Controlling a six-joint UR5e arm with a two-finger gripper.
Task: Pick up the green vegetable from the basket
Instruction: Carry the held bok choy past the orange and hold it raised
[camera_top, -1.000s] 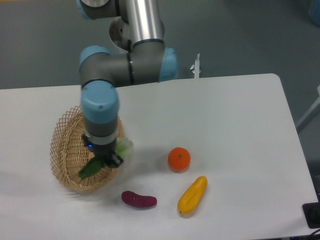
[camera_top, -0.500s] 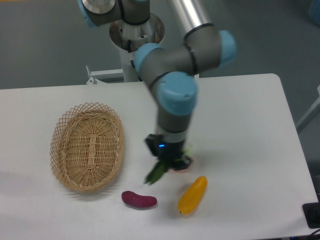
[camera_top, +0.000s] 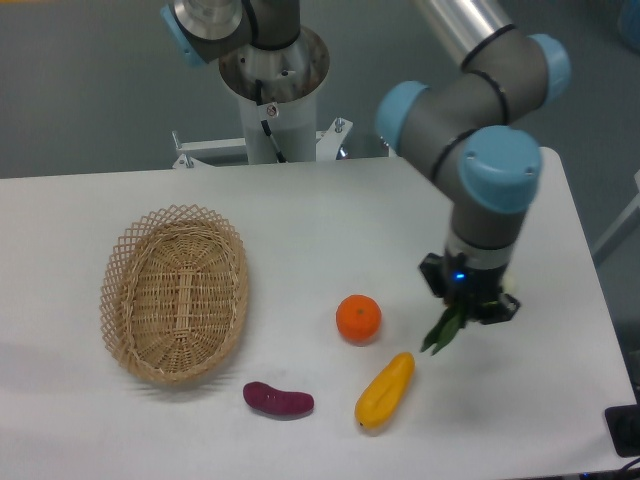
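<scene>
- The end effector (camera_top: 468, 305) was clamped on the green vegetable (camera_top: 447, 326), whose dark leaves hung down and to the left below the fingers.
- The vegetable was in the air over the right part of the counter (camera_top: 300, 215), well apart from the basket (camera_top: 176, 293), which held nothing visible.
- By the look of it the pick was done: the vegetable was out of the basket and carried.
- The orange (camera_top: 358, 318) and the yellow vegetable (camera_top: 385, 390) lay near, left and below.
- Any next move, probably a set-down, called for lowering onto bare counter right of those two before letting go.
</scene>
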